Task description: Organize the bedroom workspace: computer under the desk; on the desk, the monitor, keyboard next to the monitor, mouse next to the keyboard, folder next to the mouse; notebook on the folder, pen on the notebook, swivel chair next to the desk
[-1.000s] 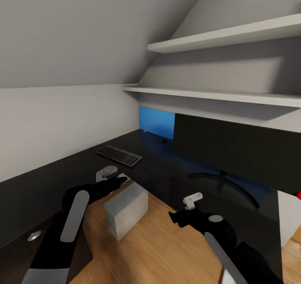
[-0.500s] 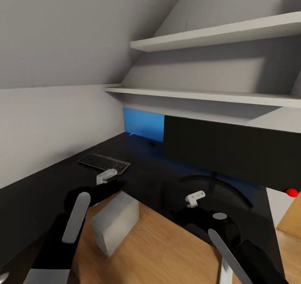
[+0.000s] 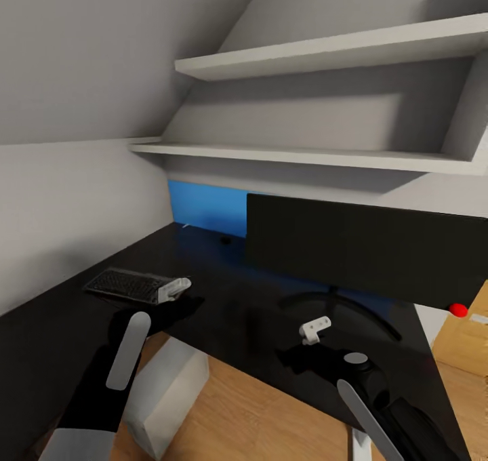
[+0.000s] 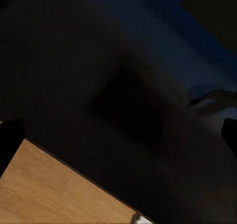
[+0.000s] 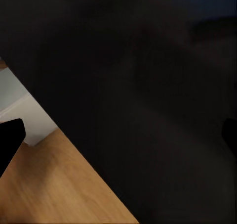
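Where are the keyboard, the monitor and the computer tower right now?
keyboard (image 3: 126, 285), head view, middle of its key field, on the desk's left part.
monitor (image 3: 366, 251), head view, centre of the black screen.
computer (image 3: 163, 390), head view, its light grey top face, on the floor under the desk edge.

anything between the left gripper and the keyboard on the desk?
Nothing visible. In the head view the left gripper hangs over the desk edge right beside the keyboard's near end, with bare black desktop around it. The monitor stands well off to the side, out of that path.
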Tool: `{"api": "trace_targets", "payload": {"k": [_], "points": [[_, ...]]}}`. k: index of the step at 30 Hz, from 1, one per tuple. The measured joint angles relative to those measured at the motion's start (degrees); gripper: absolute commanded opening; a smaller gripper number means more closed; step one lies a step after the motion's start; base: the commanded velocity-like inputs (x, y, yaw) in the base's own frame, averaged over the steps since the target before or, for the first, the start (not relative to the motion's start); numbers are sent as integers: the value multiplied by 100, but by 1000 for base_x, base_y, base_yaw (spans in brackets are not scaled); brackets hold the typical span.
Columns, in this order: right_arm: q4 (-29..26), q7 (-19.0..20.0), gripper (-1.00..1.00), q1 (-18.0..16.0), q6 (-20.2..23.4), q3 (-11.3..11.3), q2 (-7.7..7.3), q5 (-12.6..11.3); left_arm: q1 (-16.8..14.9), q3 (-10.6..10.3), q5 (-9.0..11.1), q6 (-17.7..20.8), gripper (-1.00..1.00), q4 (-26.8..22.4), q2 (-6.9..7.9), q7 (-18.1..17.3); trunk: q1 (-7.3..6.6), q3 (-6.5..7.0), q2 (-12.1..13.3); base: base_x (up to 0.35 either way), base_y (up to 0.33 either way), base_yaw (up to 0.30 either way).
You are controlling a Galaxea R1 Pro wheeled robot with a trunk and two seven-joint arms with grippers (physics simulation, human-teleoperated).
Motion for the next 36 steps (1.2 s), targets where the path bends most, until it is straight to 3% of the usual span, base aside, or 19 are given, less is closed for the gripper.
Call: {"api": "trace_targets", "payload": {"k": [9,15,19,25,26,29,30,36], "points": [[11,39,100,236,4,-6,-29,-8,-244,-5,-30,-1,100,280,33,45,0,0,0,315,131,-299],[16,48,100,402,-48,0,-27,-4,-582,30,-46,11,100,718,151,412,0,0,0,295,191,-249],[20,41,100,497,-344,8,-29,-9,-708,50,-55,19,100,901,348,662,1,0,0,193,164,-82],[22,35,100,565,-498,20,-28,-5,-756,59,-59,18,100,984,737,768,2,0,0,66,56,-40],[25,29,100,603,-526,36,-13,-7,-784,70,-87,31,100,1043,953,788,3,0,1,18,16,-89],[26,22,100,634,-542,48,-4,-2,-831,90,-56,30,100,1135,1175,792,3,0,1,10,8,-69],[27,10,100,666,-553,129,3,5,-866,110,-76,36,100,1220,1338,797,3,0,0,2,2,-20],[28,0,100,694,-557,204,5,14,-857,116,-49,21,100,1237,1398,801,3,0,1,17,25,-8]]}}
